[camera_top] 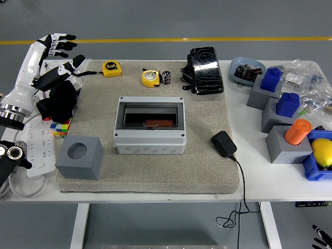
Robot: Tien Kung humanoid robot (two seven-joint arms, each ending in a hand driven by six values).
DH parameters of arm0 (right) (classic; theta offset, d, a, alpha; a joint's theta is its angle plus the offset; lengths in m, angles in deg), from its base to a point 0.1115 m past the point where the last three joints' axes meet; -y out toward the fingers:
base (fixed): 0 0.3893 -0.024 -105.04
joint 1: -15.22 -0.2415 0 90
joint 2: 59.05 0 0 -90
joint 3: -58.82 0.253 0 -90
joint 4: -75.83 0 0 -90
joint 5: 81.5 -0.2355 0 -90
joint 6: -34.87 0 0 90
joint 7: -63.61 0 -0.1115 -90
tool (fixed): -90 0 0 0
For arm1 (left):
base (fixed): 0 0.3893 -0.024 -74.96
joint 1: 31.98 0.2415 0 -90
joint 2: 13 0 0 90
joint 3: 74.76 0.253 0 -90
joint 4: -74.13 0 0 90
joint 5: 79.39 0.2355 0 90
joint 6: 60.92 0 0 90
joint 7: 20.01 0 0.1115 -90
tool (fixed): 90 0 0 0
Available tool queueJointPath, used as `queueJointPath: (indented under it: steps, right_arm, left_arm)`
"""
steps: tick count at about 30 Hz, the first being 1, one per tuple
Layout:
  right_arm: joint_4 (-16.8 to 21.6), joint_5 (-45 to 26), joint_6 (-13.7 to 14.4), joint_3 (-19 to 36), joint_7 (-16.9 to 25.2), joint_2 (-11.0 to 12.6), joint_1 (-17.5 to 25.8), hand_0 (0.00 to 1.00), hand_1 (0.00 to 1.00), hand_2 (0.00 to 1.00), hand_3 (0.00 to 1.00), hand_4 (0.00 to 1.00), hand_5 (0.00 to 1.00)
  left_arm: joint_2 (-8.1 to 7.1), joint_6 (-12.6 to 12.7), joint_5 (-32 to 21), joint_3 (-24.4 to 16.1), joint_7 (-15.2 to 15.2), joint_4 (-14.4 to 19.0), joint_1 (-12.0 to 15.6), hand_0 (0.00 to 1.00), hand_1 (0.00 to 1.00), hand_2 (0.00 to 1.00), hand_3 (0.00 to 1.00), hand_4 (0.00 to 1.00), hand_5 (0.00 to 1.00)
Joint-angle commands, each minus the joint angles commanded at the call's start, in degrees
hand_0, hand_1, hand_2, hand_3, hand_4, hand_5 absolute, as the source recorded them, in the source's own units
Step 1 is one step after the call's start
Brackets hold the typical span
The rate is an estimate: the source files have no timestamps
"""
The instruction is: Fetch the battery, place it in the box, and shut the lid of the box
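Head view, the only 1. The left hand [58, 54] hangs above the table's far-left corner, fingers spread and holding nothing, over a black cloth bundle [58, 101] at the left edge of the grey mat [207, 171]. The right hand shows only as fingertips at the picture's lower right corner, below the table's near edge (too little visible to tell how they are set).

The battery [166, 77] stands upright near the mat's far edge, just right of 1 yellow tape measure [150, 78]; I cannot tell whether they touch. A second tape measure [111, 68] lies further left along the same edge. The box [150, 126] sits mid-mat, well apart from the battery, its dark lid [149, 115] looking down over the opening; something reddish shows through it.

Judgement: fetch step not yet begun; nothing grasped.

Risks:
- Battery is small and upright, so a finger brushing it could tip it and send it rolling.
- The close tape measure may get nudged or pinched along with it.
- If the lid is indeed shut, a drop would land on top.
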Motion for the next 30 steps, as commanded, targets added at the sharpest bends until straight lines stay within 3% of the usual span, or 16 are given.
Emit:
queueJointPath:
  steps: [30]
  right_arm:
    - [0.09,-0.03,-0.38,-1.56,-0.40,0.28,-0.49,0.665,0.671,0.678,0.559,0.967,0.476]
  left_arm:
    - [-0.15,0.10,0.12,-1.43,0.30,-0.05,-0.34,0.520,0.662,0.674,0.723,0.998,0.765]
